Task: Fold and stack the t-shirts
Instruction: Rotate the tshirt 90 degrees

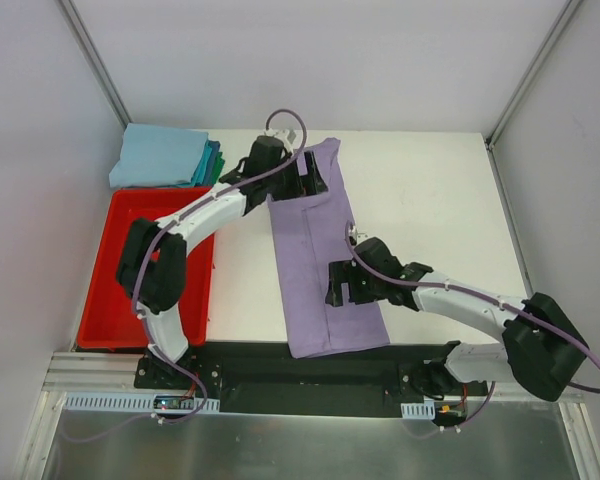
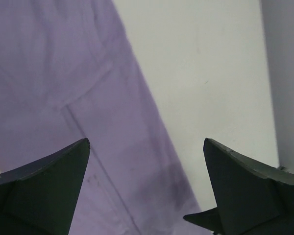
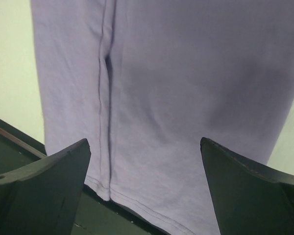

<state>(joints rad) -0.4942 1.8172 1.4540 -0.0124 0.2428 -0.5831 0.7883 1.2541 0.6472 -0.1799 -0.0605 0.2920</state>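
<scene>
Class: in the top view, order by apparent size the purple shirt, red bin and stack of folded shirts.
Purple shirt and red bin: too alike to rank.
Stack of folded shirts: clearly smallest.

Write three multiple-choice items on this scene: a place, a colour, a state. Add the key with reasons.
1. Where is the folded stack relative to the red bin? A. inside it B. beyond its far end C. at its near end
2. What colour is the spread shirt? A. green B. lavender C. red
3. How stand the left pincer and right pincer? A. both open B. both shut C. only left shut
Key: B, the stack lies past the bin; B, the cloth is pale purple; A, both wrist views show fingers wide apart.
</scene>
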